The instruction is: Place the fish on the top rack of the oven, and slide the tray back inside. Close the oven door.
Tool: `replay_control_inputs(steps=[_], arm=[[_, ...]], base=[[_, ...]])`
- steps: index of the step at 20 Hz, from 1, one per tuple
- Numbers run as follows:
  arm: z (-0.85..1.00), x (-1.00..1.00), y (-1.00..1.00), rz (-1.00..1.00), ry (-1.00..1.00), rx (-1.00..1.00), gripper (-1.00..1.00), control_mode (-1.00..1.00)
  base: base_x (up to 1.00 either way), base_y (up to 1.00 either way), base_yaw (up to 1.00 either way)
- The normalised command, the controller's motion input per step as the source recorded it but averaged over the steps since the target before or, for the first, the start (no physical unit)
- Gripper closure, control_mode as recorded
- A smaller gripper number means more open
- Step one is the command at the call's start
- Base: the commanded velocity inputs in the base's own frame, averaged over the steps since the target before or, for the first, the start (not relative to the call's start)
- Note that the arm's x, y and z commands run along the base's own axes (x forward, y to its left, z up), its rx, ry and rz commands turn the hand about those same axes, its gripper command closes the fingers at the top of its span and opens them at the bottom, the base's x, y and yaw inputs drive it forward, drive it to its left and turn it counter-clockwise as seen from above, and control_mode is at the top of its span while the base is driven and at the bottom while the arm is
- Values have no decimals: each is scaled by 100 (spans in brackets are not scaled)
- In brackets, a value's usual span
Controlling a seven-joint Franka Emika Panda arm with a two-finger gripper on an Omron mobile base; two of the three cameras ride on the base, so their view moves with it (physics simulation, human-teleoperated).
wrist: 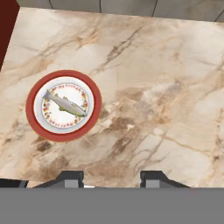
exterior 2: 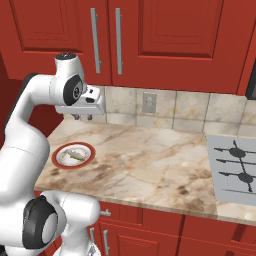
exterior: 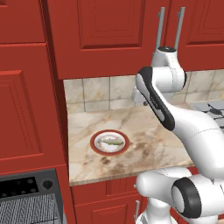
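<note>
The fish (wrist: 65, 104) is small and pale olive. It lies across a round white plate with a red rim (wrist: 33, 109) on the marble counter, also seen as the fish (exterior: 111, 142) and the fish (exterior 2: 75, 155). My gripper (exterior 2: 82, 116) hangs high above the counter, in front and to the right of the plate, pointing down. Its fingertips (wrist: 72, 177) stand apart with nothing between them, so it is open. The oven (exterior: 26, 186) shows as a dark control strip at lower left, with a finely barred grey surface (exterior: 30, 210) below it. The oven door is out of view.
Red wall cabinets (exterior 2: 150, 35) hang over the counter and a tall red cabinet (exterior: 26, 96) bounds its left end. A cooktop (exterior 2: 235, 167) sits at the right. A wall outlet (exterior 2: 148, 102) is on the tiled backsplash. Bare marble (exterior 2: 150, 160) lies between plate and cooktop.
</note>
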Motion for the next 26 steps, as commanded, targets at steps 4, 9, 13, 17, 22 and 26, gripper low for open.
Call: replay_control_inputs(steps=[4, 9, 13, 17, 22, 26], arm=[[-3, -18, 0, 0, 0, 0, -100, -100], [-44, -4, 42, 1, 8, -1, -100, -100], [-55, -6, 33, 14, 5, 0, -100, -100], [-54, 0, 28, 25, 9, 0, -100, -100], [-60, -1, 16, 43, 0, 0, -100, -100], [-63, 0, 29, 45, 0, 0, -100, -100]], base=[[0, 0, 0], [0, 0, 0], [0, 0, 0], [0, 0, 0], [0, 0, 0], [0, 0, 0]])
